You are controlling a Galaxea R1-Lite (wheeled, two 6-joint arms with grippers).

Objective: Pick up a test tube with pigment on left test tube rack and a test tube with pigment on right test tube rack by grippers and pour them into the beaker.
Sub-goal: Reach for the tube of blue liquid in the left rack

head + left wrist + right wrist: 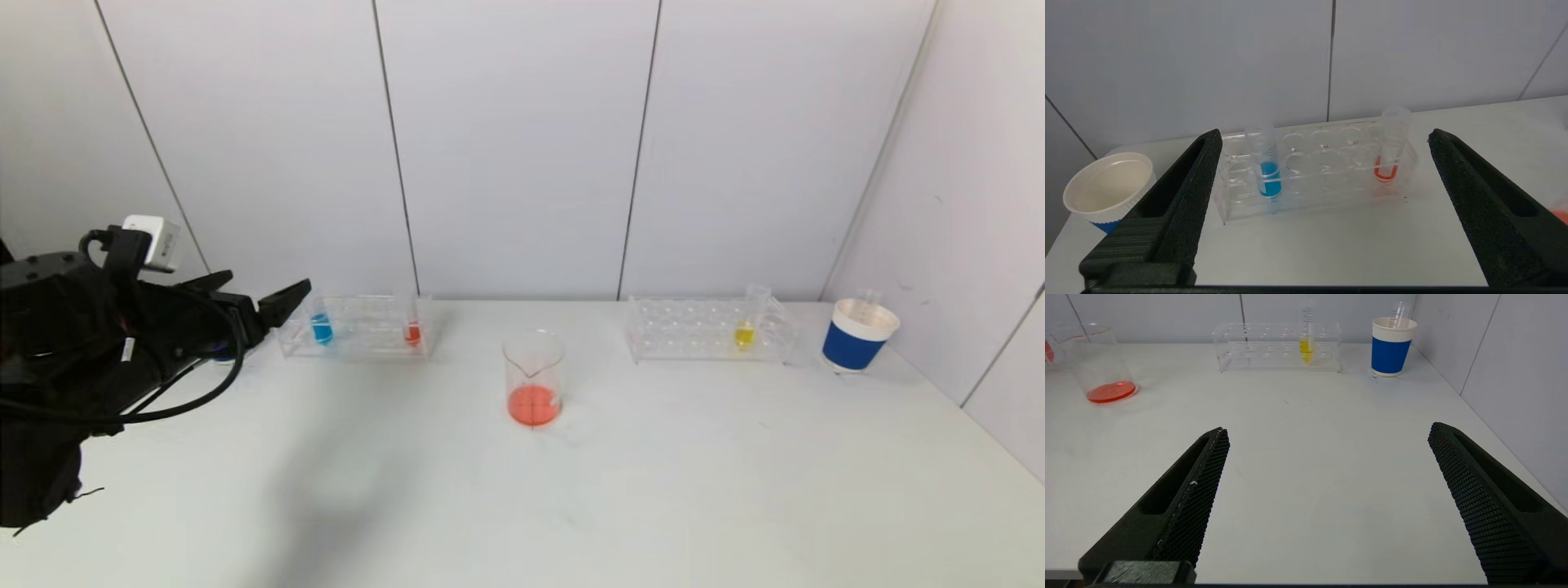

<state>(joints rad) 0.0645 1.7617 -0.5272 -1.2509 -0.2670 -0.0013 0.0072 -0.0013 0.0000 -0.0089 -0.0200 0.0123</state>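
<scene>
Red liquid in beaker (534,380), yellow tube (744,333) racked, blue tube (321,327) racked

Even, soft overhead light fills all three views, bright without harsh glare. The white desk (653,490) carries only faint shadows: a broad blurry grey one falls on it beside the left pincer (269,304) in the head view, and a small one lies under the beaker (534,378). The head view is slightly soft. The wall panel seams splay outward in the head view.
</scene>
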